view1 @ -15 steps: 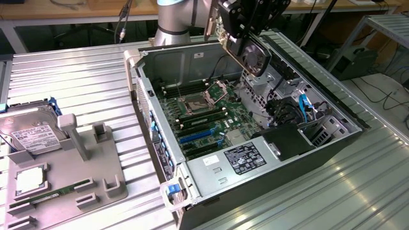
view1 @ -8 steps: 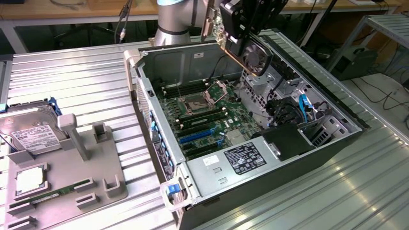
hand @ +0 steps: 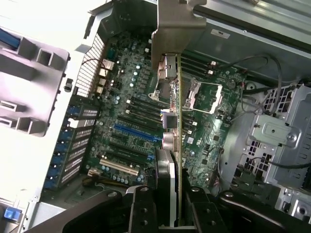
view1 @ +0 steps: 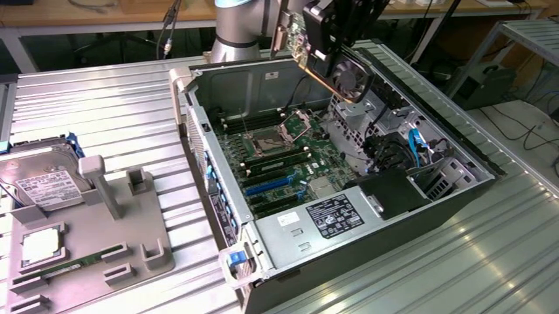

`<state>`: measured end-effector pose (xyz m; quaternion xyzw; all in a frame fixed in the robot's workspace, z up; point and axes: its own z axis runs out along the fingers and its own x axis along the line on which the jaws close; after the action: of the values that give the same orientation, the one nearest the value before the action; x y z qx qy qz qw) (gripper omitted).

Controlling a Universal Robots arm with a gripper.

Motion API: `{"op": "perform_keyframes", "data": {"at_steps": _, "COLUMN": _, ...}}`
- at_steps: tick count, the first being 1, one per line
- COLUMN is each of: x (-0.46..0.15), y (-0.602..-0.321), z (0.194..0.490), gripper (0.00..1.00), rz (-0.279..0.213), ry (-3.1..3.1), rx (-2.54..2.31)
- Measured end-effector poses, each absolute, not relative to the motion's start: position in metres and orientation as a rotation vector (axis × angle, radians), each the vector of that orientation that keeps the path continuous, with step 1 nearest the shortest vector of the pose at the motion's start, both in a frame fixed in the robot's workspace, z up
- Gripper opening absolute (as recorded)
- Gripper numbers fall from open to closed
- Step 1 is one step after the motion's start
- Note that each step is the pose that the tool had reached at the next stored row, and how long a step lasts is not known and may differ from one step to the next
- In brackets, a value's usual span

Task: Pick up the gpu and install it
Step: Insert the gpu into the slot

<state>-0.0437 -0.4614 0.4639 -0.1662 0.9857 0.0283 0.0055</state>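
My gripper [view1: 336,29] hangs over the far end of the open computer case [view1: 454,196], shut on the gpu [view1: 347,80]. The card is black, its round fan faces the exterior view's right, and its silvery bracket [view1: 284,33] points to the exterior view's left. In the wrist view the gpu [hand: 176,145] appears edge-on between my fingers [hand: 141,206], with its bracket [hand: 175,29] at the far end. It floats above the green motherboard [hand: 131,97], well clear of the blue expansion slots [hand: 136,132]. The same slots [view1: 262,186] lie toward the case's near end.
The case holds a power supply [view1: 336,216], drive cages [view1: 436,176] and loose cables [view1: 384,154]. At the exterior view's left, a grey fixture [view1: 105,242] carries a silver hard drive [view1: 39,176], a processor chip [view1: 39,245] and a green memory stick [view1: 65,267]. The table is ribbed metal [view1: 105,104].
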Motion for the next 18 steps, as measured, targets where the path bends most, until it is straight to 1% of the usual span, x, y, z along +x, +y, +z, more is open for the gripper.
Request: {"op": "perform_keyframes", "data": {"at_steps": 18, "x": -0.0437, "y": -0.4615, "z": 0.4639, "gripper": 0.28, "rz": 0.091, "ry": 3.04, "rx": -0.761}}
